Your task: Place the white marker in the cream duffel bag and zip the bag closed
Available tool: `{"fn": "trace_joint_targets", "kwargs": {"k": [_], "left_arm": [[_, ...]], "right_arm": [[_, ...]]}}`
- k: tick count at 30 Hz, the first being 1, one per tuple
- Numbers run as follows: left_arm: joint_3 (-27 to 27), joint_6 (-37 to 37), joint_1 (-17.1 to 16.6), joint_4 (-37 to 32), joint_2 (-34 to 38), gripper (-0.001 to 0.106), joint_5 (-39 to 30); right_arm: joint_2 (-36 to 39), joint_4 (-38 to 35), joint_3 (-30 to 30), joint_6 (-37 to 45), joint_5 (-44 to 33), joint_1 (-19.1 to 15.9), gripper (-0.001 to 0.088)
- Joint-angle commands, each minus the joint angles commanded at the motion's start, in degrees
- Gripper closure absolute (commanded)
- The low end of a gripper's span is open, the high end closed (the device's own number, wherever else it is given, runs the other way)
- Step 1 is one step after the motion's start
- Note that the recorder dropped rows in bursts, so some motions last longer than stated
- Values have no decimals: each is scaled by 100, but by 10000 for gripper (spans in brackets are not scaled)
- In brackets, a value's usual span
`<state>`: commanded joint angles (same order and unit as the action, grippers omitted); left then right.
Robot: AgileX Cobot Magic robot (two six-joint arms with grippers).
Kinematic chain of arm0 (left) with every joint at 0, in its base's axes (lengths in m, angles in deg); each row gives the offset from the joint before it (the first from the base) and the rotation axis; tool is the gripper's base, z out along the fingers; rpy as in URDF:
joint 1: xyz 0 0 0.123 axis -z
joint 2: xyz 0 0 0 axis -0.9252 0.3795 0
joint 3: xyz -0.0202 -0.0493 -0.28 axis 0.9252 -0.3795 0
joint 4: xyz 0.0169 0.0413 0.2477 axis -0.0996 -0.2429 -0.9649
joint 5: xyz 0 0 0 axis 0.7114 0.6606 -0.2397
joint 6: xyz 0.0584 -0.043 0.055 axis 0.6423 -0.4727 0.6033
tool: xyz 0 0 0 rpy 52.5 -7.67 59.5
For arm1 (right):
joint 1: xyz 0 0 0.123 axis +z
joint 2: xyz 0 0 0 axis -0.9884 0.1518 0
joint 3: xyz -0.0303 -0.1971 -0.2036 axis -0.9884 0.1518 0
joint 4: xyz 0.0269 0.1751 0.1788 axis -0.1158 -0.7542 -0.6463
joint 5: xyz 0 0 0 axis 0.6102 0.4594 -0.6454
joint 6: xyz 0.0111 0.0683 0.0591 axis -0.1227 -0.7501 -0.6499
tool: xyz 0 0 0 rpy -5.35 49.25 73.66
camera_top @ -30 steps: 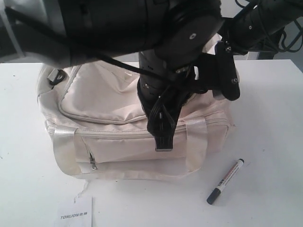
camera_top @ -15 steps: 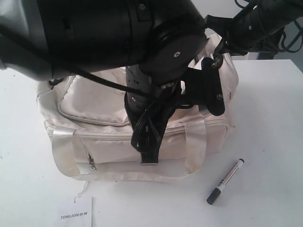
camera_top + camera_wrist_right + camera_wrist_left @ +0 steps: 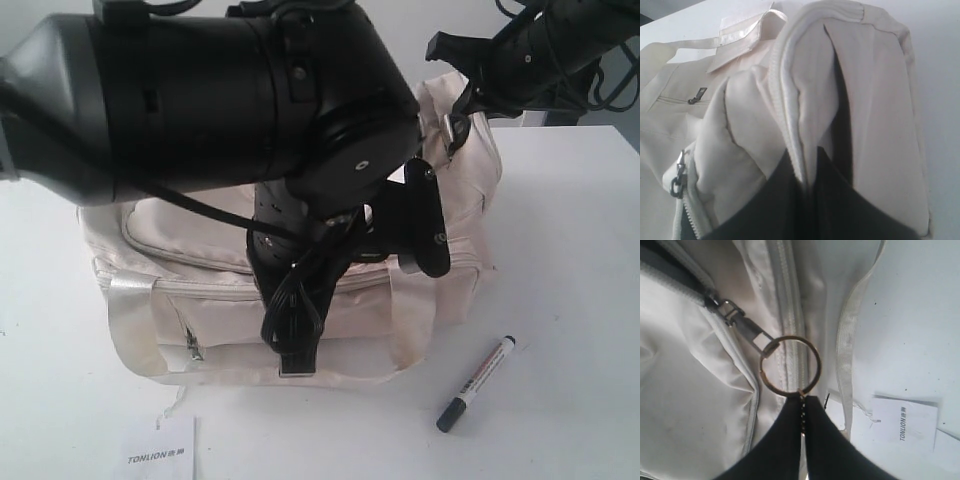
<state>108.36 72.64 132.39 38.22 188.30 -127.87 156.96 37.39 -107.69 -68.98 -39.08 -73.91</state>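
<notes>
The white marker (image 3: 477, 397) lies on the table in front of the cream duffel bag's right end, apart from both grippers. The cream duffel bag (image 3: 210, 215) sits mid-table, largely hidden by my left arm. In the left wrist view my left gripper (image 3: 803, 399) is shut on the gold keyring (image 3: 790, 366), which hangs from the zipper slider (image 3: 727, 310); dark lining shows behind the slider. My left gripper (image 3: 428, 245) hovers over the middle of the bag's front. My right gripper (image 3: 807, 161) is shut on the bag's zipper-edge fabric (image 3: 790, 100), holding the bag's right end (image 3: 470, 140) raised.
A white paper tag (image 3: 160, 455) printed TONLION lies at the table's front edge, also in the left wrist view as the tag (image 3: 905, 421). The bag's satin handle (image 3: 135, 320) drapes down its front. A side zip pull (image 3: 697, 95) hangs on the bag.
My left arm has moved left and toward the front with the keyring. The right gripper still holds the bag's right end raised. The marker has not moved.
</notes>
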Motion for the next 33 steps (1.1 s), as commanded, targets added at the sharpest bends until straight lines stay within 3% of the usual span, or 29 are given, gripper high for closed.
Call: {"fn": "trace_joint_targets", "kwargs": {"k": [12,15,19,21,26,29,33], "left_arm": [[0,-21,0,0,0,1053,0],[0,-34,0,0,0,1053,0],[0,-34,0,0,0,1053,0],[0,-34,0,0,0,1053,0],[0,-62,0,0,0,1053,103],[0,-81,0,0,0,1053,298],[0,-94,0,0,0,1053,438]], "right_arm": [[0,0,0,-162,-116,0,846],[-11,0,0,-162,-116,0,736],[-127,0,0,-162,-143,0,518],[-243,0,0,-149,-167,0,469],[-615,-41,0,122,-329,0,458],[-672,-305,0,626,-998,10,458],[-545,-689,0,1023,-1272,133,458]]}}
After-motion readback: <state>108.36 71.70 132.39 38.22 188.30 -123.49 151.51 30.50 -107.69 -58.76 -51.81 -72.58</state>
